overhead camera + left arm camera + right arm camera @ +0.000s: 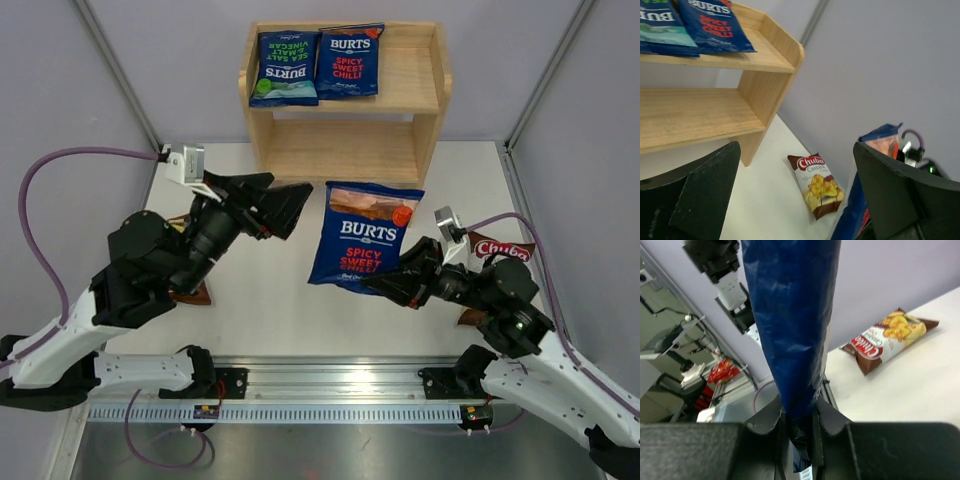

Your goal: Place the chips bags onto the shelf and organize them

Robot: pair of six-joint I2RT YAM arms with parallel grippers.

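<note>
The wooden shelf [425, 75] stands at the back centre. Two dark blue BURTS bags lie side by side on its top tier: a green-accented one [285, 68] and a "Spicy Sweet Chilli" one [349, 62]. My right gripper [385, 283] is shut on the bottom edge of a third, orange-topped BURTS bag [362, 240] and holds it above the table; the wrist view shows that bag [795, 315] pinched between the fingers [765, 422]. My left gripper [290, 205] is open and empty, just left of that bag. One Chuba bag [500, 248] lies at the right. Another [192, 295] is mostly hidden under my left arm.
The shelf's lower tier [340, 150] holds nothing. In the left wrist view the right Chuba bag [817, 185] lies flat on the white table past the shelf's right leg [757, 100]. Grey walls enclose the table on three sides. A metal rail [330, 385] runs along the near edge.
</note>
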